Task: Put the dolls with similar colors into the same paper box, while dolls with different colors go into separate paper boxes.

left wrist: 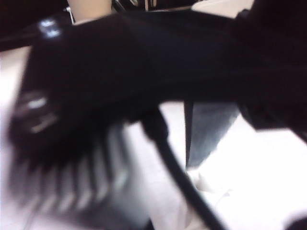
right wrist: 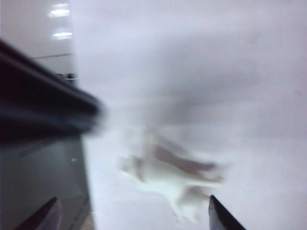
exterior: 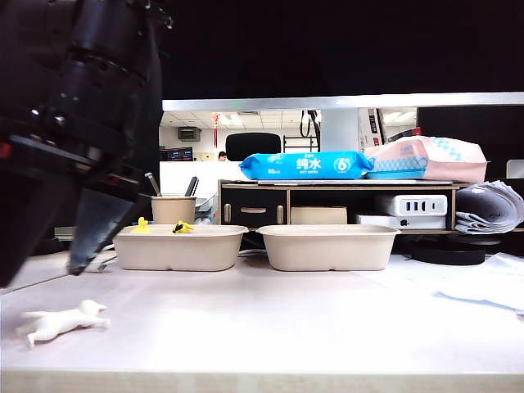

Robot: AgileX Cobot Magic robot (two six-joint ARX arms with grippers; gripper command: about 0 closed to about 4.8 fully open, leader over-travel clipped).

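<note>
Exterior view: a white four-legged animal doll (exterior: 61,321) is seen lying on its side on the pale table (exterior: 286,319), well in front of the left paper box (exterior: 180,247) and off toward that box's left end. Its long axis runs across the view, roughly parallel to the box's long front wall, with the head pointing right, toward the middle of the table. Two yellow dolls (exterior: 161,226) show above that box's rim.

In the right wrist view, the right gripper (right wrist: 132,215) is shown with its fingers spread wide and nothing between them; the blurred white doll (right wrist: 168,177) lies beyond and between the tips. The left gripper cannot be made out, its view being filled by dark blurred machinery. The right gripper is judged nearer the doll.
</note>
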